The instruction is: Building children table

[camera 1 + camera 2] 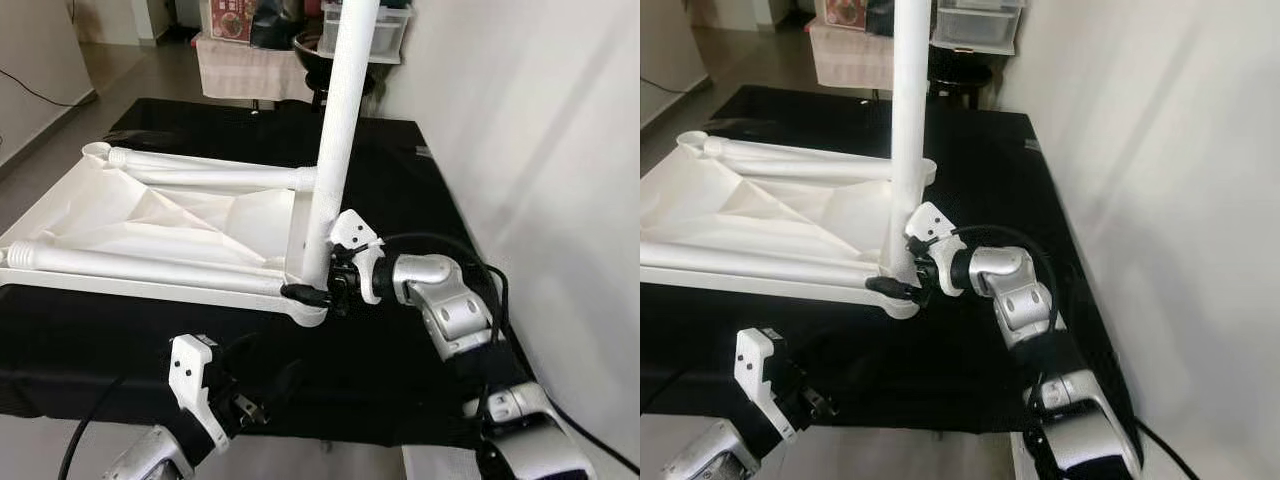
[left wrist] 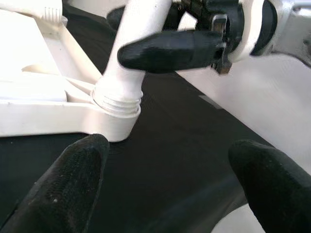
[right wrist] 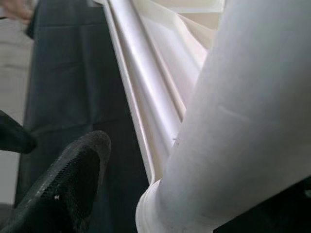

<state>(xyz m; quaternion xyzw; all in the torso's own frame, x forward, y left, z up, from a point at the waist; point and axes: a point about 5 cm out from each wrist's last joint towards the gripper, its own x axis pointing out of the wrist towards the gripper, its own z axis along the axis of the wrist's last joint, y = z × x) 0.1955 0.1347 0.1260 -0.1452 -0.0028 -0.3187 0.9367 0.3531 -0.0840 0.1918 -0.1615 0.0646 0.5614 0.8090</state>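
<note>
The white children's table top (image 1: 150, 215) lies upside down on a black cloth (image 1: 400, 180). One white leg (image 1: 340, 110) stands upright in the near right corner socket (image 2: 116, 104). Three more legs (image 1: 215, 178) (image 1: 140, 265) lie flat across the underside. My right gripper (image 1: 312, 285) is open around the base of the upright leg, one black finger (image 2: 165, 48) crossing in front of it. My left gripper (image 1: 270, 362) hovers low by the front edge of the cloth, open and empty, its fingers (image 2: 68, 179) pointing at the socket corner.
A white wall (image 1: 540, 150) runs close along the right side. Behind the cloth stand a covered low table (image 1: 250, 65) and a plastic storage box (image 1: 385, 30). A black cable (image 1: 85, 430) hangs by my left arm.
</note>
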